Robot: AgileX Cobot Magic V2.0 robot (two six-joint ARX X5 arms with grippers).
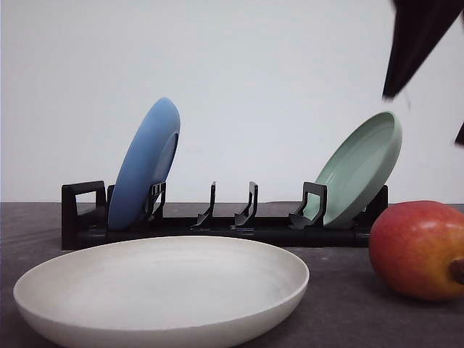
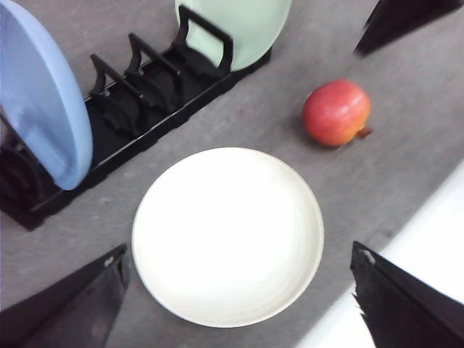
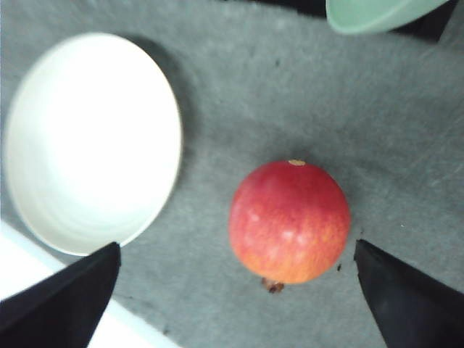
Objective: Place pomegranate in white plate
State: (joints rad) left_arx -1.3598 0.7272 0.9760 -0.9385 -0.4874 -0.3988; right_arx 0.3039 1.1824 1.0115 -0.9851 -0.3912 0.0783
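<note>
Pomegranate [image 3: 289,221] sits on the table beside the white plate [image 3: 90,138], not touching. Right gripper [image 3: 235,304] spread wide above the fruit, holding nothing. Left gripper [image 2: 239,304] also spread, over the plate.

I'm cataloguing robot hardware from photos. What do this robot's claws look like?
Both claws have flat, matte black fingers tapering to wedge-like points. The left claw has small pale scuff marks at its finger edges. The right claw looks plain black. No cables, labels or markings are visible.
</note>
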